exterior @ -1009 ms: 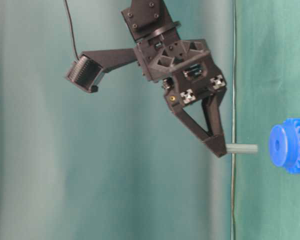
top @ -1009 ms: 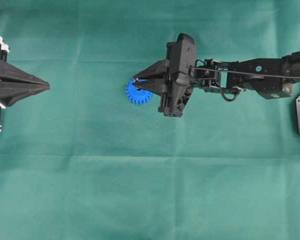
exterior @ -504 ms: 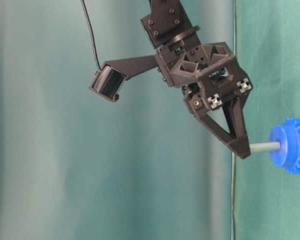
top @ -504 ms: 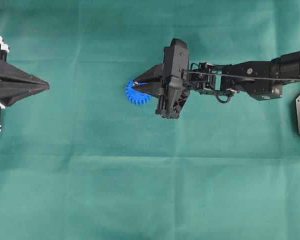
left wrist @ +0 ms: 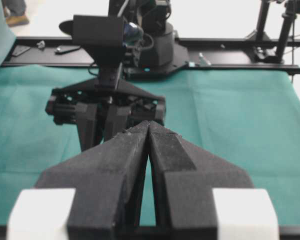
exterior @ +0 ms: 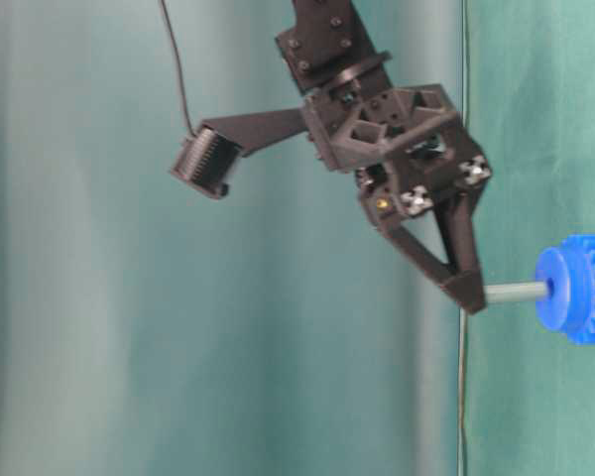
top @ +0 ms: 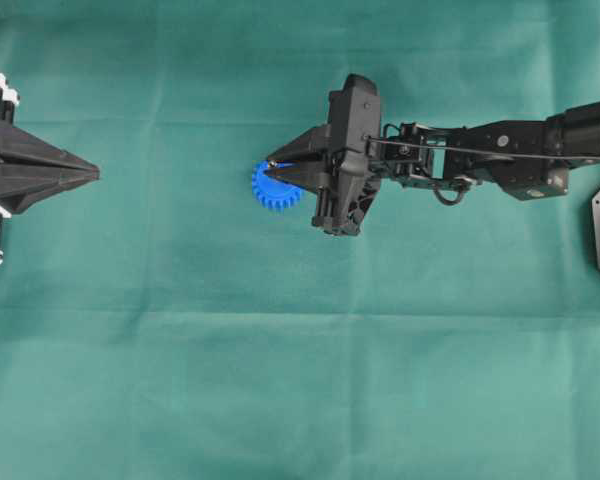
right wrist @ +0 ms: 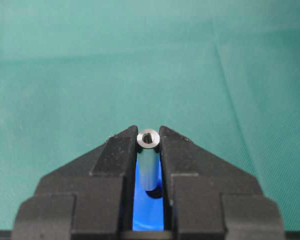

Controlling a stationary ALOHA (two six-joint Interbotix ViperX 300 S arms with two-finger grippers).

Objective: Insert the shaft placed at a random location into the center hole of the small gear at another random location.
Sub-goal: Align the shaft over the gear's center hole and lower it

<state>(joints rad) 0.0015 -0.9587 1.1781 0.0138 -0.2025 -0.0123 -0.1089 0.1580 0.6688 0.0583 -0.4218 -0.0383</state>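
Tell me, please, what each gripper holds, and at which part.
The right gripper holds the shaft by its upper end; its lower end meets the gear. The left gripper is shut, holding nothing.

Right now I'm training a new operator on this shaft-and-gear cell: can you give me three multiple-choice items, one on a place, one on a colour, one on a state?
1. Where does the short silvery-grey metal shaft end?
A. lying on the cloth
B. at the centre of the toothed plastic gear
C. in the left gripper

2. What colour is the gear?
A. red
B. white
C. bright blue

3. What state is the right gripper in?
A. shut on the shaft
B. wide open
C. shut on nothing

Answers:
1 B, the table-level view shows its tip meeting the gear's hub.
2 C, plain in the overhead view.
3 A, the right wrist view shows its fingers clamping the shaft.
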